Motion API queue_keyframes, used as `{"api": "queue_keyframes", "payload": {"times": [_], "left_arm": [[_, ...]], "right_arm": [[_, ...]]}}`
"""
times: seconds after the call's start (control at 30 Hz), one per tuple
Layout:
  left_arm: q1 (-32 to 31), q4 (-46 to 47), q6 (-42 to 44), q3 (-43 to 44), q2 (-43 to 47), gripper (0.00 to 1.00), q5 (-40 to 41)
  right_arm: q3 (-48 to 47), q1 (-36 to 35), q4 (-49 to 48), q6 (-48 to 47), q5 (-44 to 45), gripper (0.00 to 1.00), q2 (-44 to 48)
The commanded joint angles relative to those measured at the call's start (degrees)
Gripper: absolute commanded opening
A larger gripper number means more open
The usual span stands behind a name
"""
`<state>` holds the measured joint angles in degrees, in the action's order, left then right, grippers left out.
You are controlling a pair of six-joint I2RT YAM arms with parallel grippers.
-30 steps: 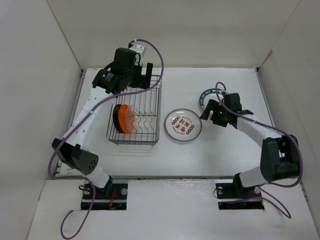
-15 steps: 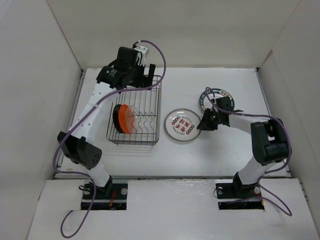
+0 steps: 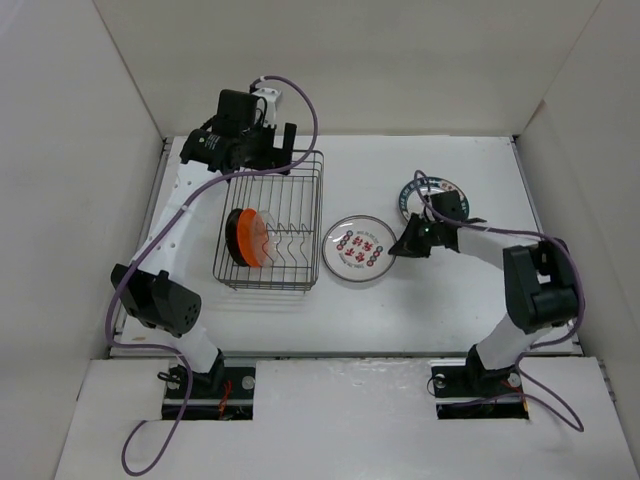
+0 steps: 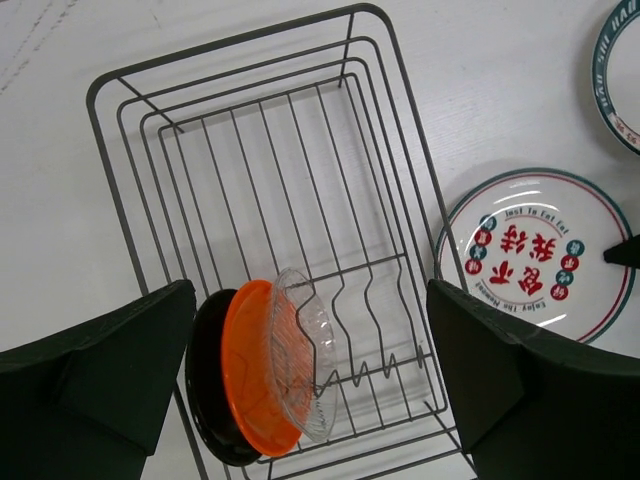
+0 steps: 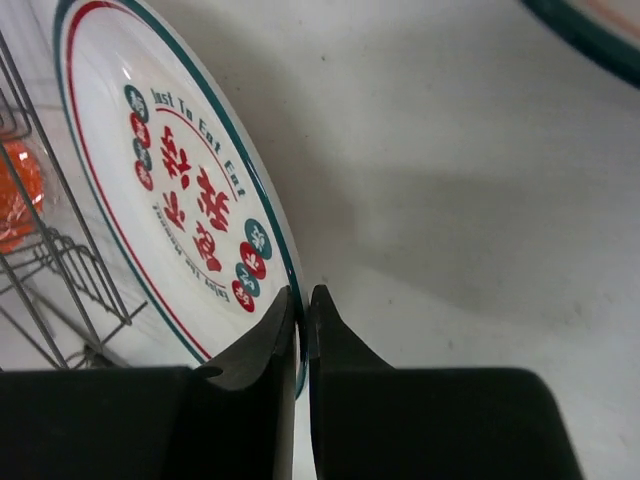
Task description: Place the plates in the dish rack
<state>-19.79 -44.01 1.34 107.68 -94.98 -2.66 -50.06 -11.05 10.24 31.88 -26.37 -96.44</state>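
Top cam alone shows both my arms: L claw (image 3: 283, 150) over the far end of the rack (image 4: 290, 160), R claw (image 3: 402, 245) low at the right edge of the printed plate (image 3: 358, 250). R wrist cam gives the close-up: R jaws closed to a slit right at that rim; can't tell if the rim's pinched. Printed plate lies flat on the table (image 3: 450, 300), just beside the rack; white, green-red rim lines, red-black marks. L wrist cam: L jaws spread wide, empty. Rack holds 3 on edge at its left side: black plate (image 4: 205, 400), orange plate (image 4: 255, 370), glass plate (image 4: 305, 350). Green-banded plate (image 4: 625, 80) flat on table, beyond R claw.
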Motion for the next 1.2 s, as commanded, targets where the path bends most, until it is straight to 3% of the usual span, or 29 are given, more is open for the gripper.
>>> {"api": "queue_keyframes", "payload": {"times": [0.0,0.13,0.27,0.33,0.43,0.57,0.73,0.83,0.87,0.93,1.0,1.03,1.13,1.17], "left_arm": [[-0.07,0.68,1.47,1.39,1.47,1.0,-4.19],[-0.07,0.68,1.99,4.38,0.41,1.0,-9.02],[-1.21,1.82,4.45,5.79,-0.2,1.0,-17.72],[-2.08,2.35,6.65,7.36,-0.73,1.0,-24.04],[-4.02,3.74,9.02,8.07,-2.13,1.0,-30.72],[-5.08,4.81,8.42,10.26,-5.46,1.0,-33.72],[-5.08,4.28,7.88,12.03,-8.47,0.96,-37.95],[-5.08,4.28,7.36,12.56,-9.87,0.84,-39.27],[-5.08,4.28,7.88,12.56,-9.87,0.69,-39.79],[-5.08,3.76,7.88,12.56,-9.87,0.51,-41.03],[-5.08,3.76,8.41,12.56,-9.87,0.27,-42.51],[-5.08,3.76,8.41,12.56,-9.27,0.02,-44.17],[-5.08,2.71,9.03,10.72,-7.6,0.0,-48.3],[-5.08,2.7,9.03,9.93,-6.89,0.0,-49.19]], "right_arm": [[-3.8,-0.29,4.77,0.64,17.12,0.0,8.27],[-13.01,-0.29,15.13,-0.05,26.53,0.0,17.31],[-16.9,-1.43,17.18,-1.55,26.73,0.0,21.55],[-17.44,-3.0,14.3,-3.04,22.36,0.0,25.24],[-11.83,-4.24,2.01,-3.67,14.62,0.0,31.65],[-8.21,-4.24,-6.18,-3.67,4.86,0.0,35.62],[-5.31,-4.77,-12.95,-4.19,0.27,0.0,39.22],[-5.31,-4.77,-13.76,-4.81,-0.44,0.0,39.93],[-5.31,-4.77,-13.76,-4.81,-0.44,0.0,39.93],[-5.31,-4.77,-13.76,-4.81,-0.96,0.0,39.23],[-5.31,-4.77,-13.76,-4.81,-0.96,0.0,38.01],[-5.31,-4.77,-13.76,-4.81,-0.96,0.0,38.0],[-5.31,-5.29,-15.34,-4.28,-0.96,0.0,36.41],[-5.31,-5.3,-16.03,-3.76,-0.96,0.05,35.81]]}}
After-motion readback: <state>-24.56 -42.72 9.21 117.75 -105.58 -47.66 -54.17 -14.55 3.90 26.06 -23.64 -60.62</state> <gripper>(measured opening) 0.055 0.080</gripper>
